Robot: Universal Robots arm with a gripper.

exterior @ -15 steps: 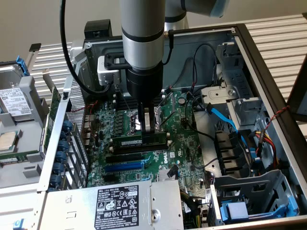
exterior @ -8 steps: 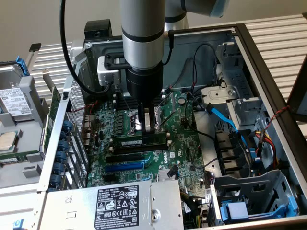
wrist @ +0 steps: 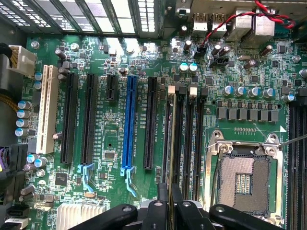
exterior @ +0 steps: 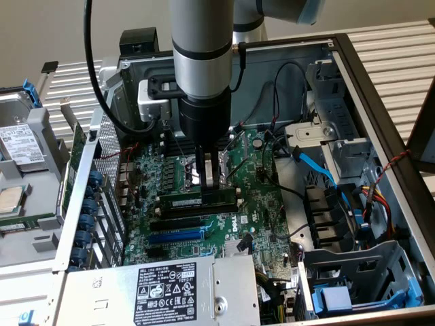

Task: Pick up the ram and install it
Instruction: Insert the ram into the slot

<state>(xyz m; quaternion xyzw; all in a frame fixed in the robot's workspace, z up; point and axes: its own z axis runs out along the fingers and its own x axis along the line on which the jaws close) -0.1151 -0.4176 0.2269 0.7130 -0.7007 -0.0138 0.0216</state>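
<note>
The ram (exterior: pixel 182 202) is a long dark-green stick with a pale label. It stands on edge along the memory slot nearest the expansion slots, low against the motherboard (exterior: pixel 255 210). My gripper (exterior: pixel 210 187) reaches straight down into the open computer case and is shut on the stick's upper edge, toward the exterior view's right end of it. In the wrist view the ram (wrist: pixel 167 143) shows edge-on as a thin strip running away from my gripper (wrist: pixel 168 197), lined up with that slot. Whether it is fully seated I cannot tell.
Empty black memory slots (wrist: pixel 196 139) lie beside the ram, then the open CPU socket (wrist: pixel 242 179). On the other side are a long blue expansion slot (wrist: pixel 128 124) and black ones. A power supply (exterior: pixel 170 288), blue cables (exterior: pixel 316 166) and drive cages (exterior: pixel 353 272) crowd the case.
</note>
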